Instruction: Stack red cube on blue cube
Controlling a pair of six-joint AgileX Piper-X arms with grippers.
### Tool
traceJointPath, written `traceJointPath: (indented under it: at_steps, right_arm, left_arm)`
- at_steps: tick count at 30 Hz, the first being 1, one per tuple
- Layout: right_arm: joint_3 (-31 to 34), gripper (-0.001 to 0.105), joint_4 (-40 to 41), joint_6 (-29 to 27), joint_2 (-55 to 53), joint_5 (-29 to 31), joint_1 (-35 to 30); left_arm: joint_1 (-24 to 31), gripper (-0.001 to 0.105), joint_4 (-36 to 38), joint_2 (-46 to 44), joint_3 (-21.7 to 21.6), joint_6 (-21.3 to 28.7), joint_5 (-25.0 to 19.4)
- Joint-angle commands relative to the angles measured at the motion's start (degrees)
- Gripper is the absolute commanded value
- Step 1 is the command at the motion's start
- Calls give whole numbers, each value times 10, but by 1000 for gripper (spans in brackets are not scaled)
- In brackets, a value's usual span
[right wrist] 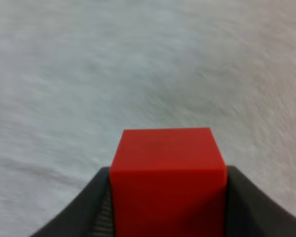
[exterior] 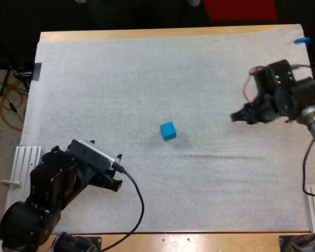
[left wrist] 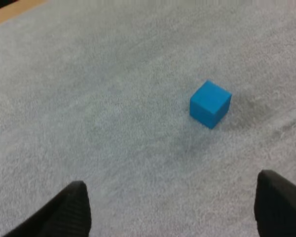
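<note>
Blue cube (exterior: 168, 130) at mat (exterior: 147, 73) ctr — edges far

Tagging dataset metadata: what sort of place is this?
Probably a robotics lab bench, not a home or factory line: a wooden table covered by a white mat, a lone blue cube on it, and the right end effector shut on a red cube.

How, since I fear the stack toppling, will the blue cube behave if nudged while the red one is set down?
The blue cube sits flat on one face, so it probably won't roll or tip. Its crisp edges suggest stiffness. Small and likely light, it may slide on the white mat if bumped.
</note>
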Motion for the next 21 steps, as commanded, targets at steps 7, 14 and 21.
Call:
traceJointPath:
  at_steps: [7, 14, 21]
  right_arm:
    - [-132, 15, 34, 9, 104, 0, 98]
    - [-234, 15, 39, 7, 217, 0, 174]
    - [-271, 15, 40, 0, 289, 0, 203]
  left_arm:
    - [-2, 66, 19, -16, -4, -6, 26]
    - [-2, 66, 34, -16, -3, -6, 26]
    - [-2, 66, 37, -16, -3, -6, 26]
